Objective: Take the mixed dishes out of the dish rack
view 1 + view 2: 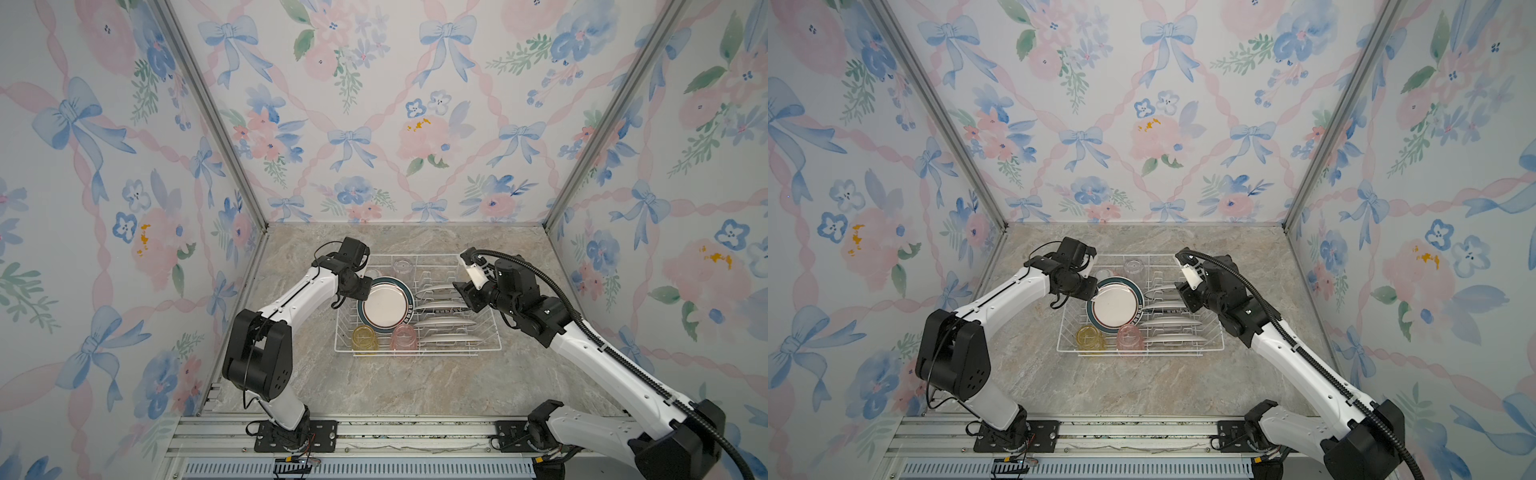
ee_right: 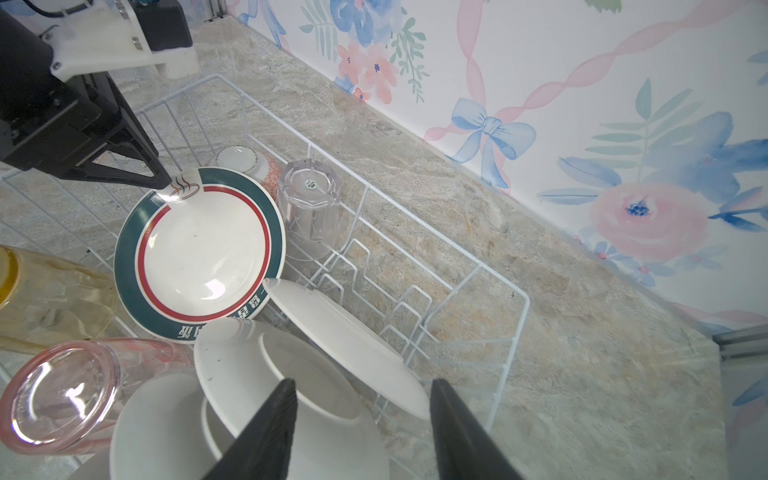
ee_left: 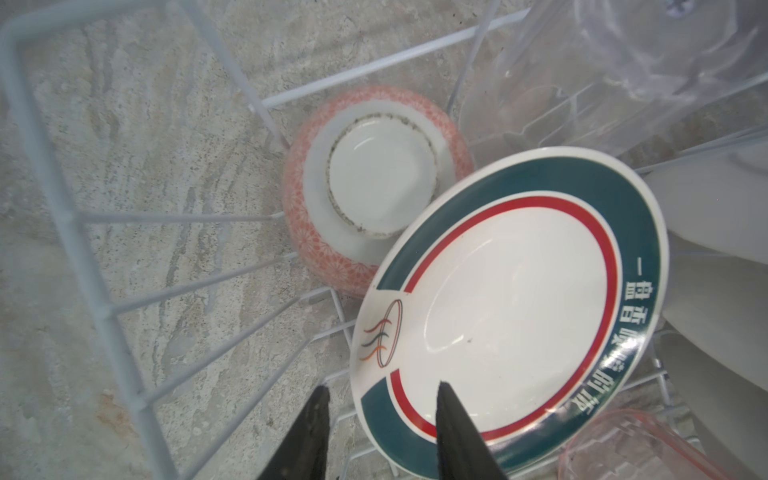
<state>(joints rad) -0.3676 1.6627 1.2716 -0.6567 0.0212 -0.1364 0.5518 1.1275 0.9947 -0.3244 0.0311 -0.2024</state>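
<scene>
Rack (image 1: 436, 353) sits mid-worktop (image 1: 374, 386) with every dish aboard. A green-rimmed plate (image 1: 386, 305) leans at its left and four white plates (image 1: 444, 322) stand on edge in the slots at right. An upturned bowl (image 3: 332, 232) and clear tumbler (image 1: 402, 265) line the far side, a yellow tumbler (image 1: 365, 336) and pink tumbler (image 1: 403, 337) the near side. The left fingers (image 3: 316, 424) gape astride the green-rimmed plate's rim. The right fingers (image 2: 274, 415) hang spread above the white plates, grasping nothing.

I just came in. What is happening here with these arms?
Two robot arms are emptying a dish rack. The left gripper has its open jaws around the rim of the green-banded plate, not yet lifting it. The right gripper hovers open above the upright white plates. Bowl and cups sit in the rack.
</scene>
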